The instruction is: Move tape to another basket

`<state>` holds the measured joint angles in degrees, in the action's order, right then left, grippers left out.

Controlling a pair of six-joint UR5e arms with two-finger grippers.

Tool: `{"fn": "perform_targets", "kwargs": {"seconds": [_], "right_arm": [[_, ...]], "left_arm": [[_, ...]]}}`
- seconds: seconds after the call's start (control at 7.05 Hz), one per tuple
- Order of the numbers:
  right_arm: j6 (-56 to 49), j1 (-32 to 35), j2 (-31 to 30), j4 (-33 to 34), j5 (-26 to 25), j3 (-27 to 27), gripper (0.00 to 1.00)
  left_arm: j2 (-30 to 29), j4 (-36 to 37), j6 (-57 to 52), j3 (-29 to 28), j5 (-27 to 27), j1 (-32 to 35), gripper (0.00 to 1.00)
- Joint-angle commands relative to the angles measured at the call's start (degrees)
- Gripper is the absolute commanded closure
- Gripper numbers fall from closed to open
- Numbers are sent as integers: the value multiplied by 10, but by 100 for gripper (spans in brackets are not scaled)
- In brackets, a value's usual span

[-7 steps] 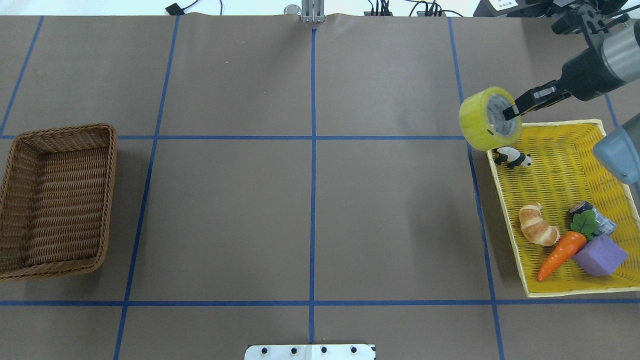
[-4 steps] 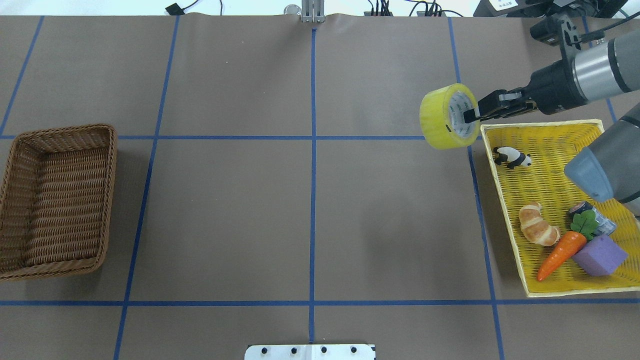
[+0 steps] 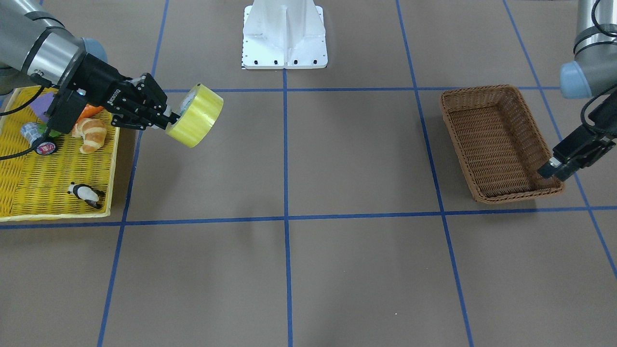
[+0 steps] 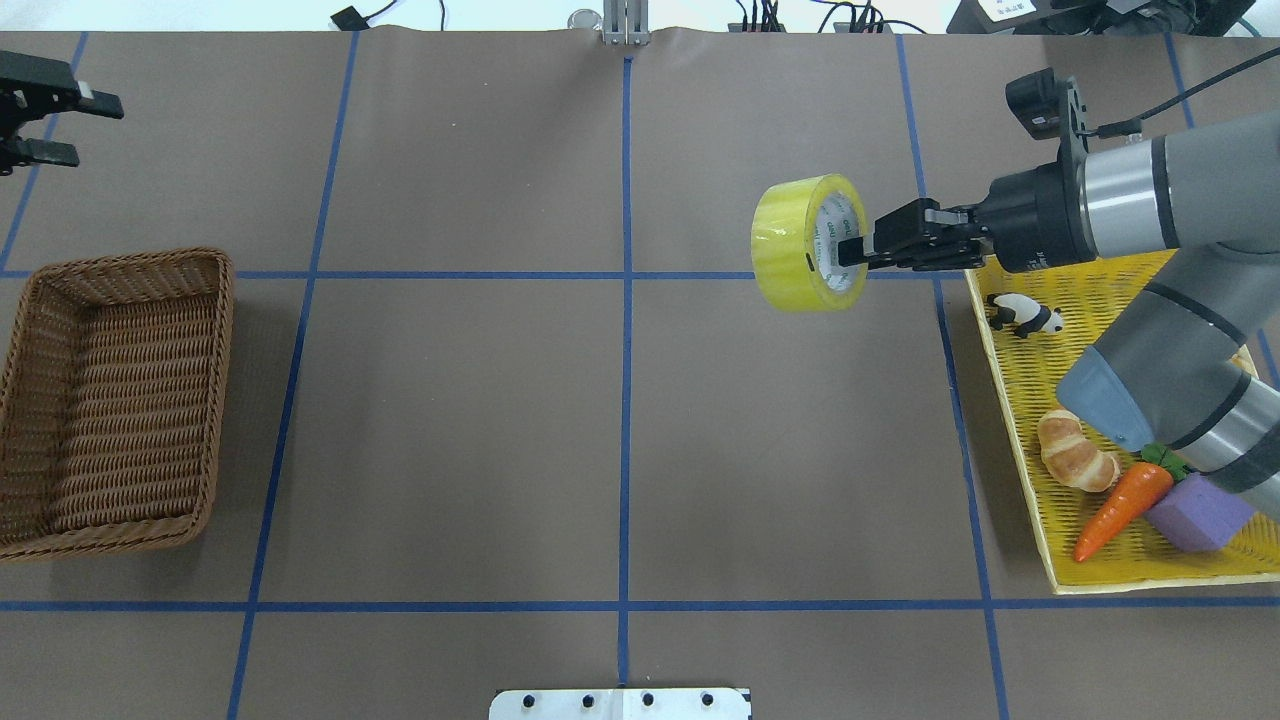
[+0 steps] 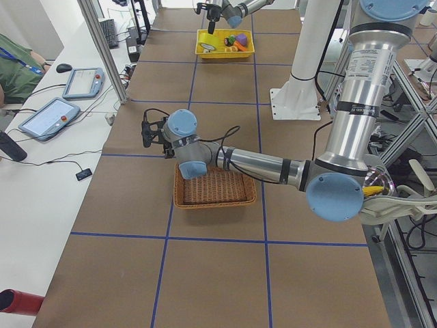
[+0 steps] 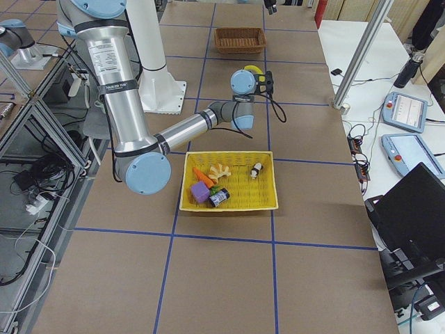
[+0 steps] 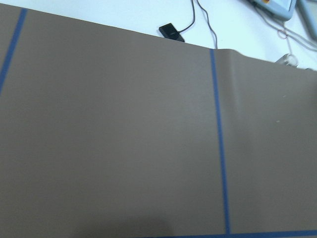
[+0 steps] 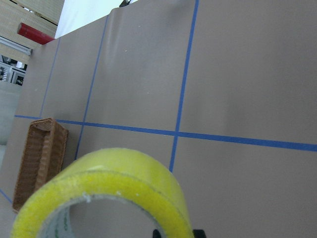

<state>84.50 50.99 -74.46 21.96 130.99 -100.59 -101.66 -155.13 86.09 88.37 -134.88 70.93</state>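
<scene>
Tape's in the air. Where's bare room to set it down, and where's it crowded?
The basket is bare inside, as is the table between it and the tape in the right gripper. The left gripper hovers beyond its far edge. The yellow tray is crowded at its robot-side end: croissant, carrot, purple block.

This is looking every bit a robotics lab: brown paper with a blue taped grid (image 4: 625, 400) is covering the table (image 4: 450, 450), an aluminium post (image 5: 104, 49) is rising beside it, teach pendants (image 5: 83, 82) are lying on the white bench (image 5: 41, 191), and an operator (image 5: 17, 68) in green is showing at the edge.
</scene>
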Motion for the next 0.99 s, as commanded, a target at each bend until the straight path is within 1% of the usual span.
{"fn": "perform_targets", "kwargs": {"seconds": [0.0,0.14,0.28,0.43,0.57,0.71,0.85], "right_arm": [[100,-15,33,-48,-7,-5,100],[145,-19,52,-72,-8,-5,100],[173,-26,61,-95,-9,-6,100],[179,-48,62,-124,-39,-7,100],[185,-85,62,-153,-88,-7,100],[185,-106,62,-177,-113,-7,100],[185,-120,63,-194,-124,-6,100]], "left_arm": [[-28,-157,253,4,1,-43,2],[-54,-219,377,6,1,-48,2],[-70,-274,456,11,5,-63,2],[-80,-312,465,19,24,-88,2],[-99,-330,459,34,58,-127,3],[-121,-339,459,44,86,-152,3],[-133,-339,460,65,126,-187,3]]}}
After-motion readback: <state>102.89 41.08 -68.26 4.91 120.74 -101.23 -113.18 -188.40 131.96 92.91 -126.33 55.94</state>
